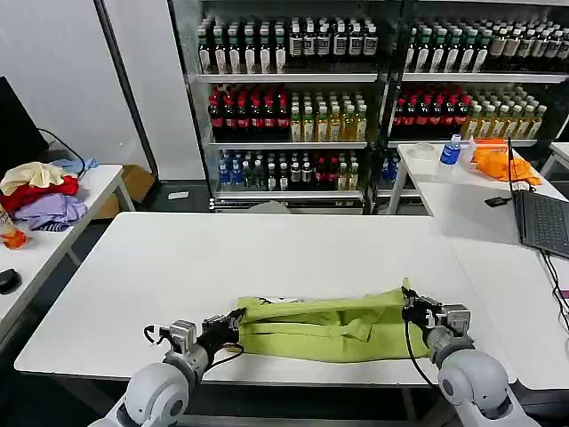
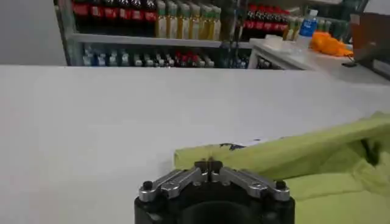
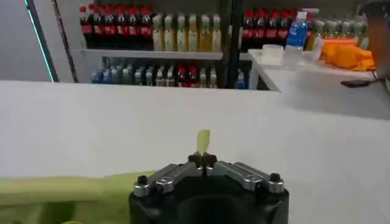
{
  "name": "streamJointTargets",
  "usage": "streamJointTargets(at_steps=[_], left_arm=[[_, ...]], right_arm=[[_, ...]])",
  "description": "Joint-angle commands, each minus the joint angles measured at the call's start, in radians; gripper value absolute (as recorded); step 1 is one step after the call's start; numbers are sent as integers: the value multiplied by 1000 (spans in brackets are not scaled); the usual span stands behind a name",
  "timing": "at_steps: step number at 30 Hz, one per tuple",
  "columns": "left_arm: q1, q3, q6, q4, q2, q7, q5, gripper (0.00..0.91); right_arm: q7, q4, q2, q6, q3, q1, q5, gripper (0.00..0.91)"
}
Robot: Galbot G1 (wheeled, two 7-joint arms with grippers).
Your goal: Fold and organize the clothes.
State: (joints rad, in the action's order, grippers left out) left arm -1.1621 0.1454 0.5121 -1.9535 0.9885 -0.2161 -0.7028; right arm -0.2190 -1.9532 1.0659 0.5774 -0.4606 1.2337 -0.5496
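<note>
The lime T-shirt lies folded into a long narrow band across the near part of the white table. My left gripper is shut on the shirt's left end, and the cloth stretches away from its closed jaws. At the band's right end my right gripper is shut on the shirt, with a small tip of lime cloth sticking up between its fingers. The fabric trails off beside that gripper.
A side table at the left holds a pile of cream, red and lavender garments. On the right table lie a laptop, an orange cloth and a bottle. Drink shelves stand behind.
</note>
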Motion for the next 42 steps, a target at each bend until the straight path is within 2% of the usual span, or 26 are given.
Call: streamJointTargets(at_steps=[1, 12, 24, 25, 26, 27, 29, 42], left_arm=[[-21, 3, -5, 3, 6, 1, 28, 907], [-63, 20, -26, -44, 35, -25, 37, 907], [-90, 21, -23, 0, 155, -98, 31, 907], [-87, 21, -27, 7, 160, -99, 31, 403], [-82, 23, -36, 15, 175, -98, 31, 111], [-80, 28, -47, 26, 196, -98, 33, 60], [-83, 33, -54, 35, 214, -98, 34, 20], [-123, 36, -85, 62, 280, -73, 38, 20]], right_arm=[[2, 10, 10, 1, 0, 25, 28, 907], [6, -67, 11, -31, -36, 55, 36, 907], [11, -164, 32, -50, -139, 213, 67, 907], [11, -164, 33, -50, -141, 218, 68, 907], [13, -165, 35, -51, -142, 224, 71, 907], [14, -164, 38, -51, -143, 229, 74, 907], [15, -163, 41, -51, -143, 231, 75, 907], [13, -160, 45, -52, -151, 237, 75, 907]])
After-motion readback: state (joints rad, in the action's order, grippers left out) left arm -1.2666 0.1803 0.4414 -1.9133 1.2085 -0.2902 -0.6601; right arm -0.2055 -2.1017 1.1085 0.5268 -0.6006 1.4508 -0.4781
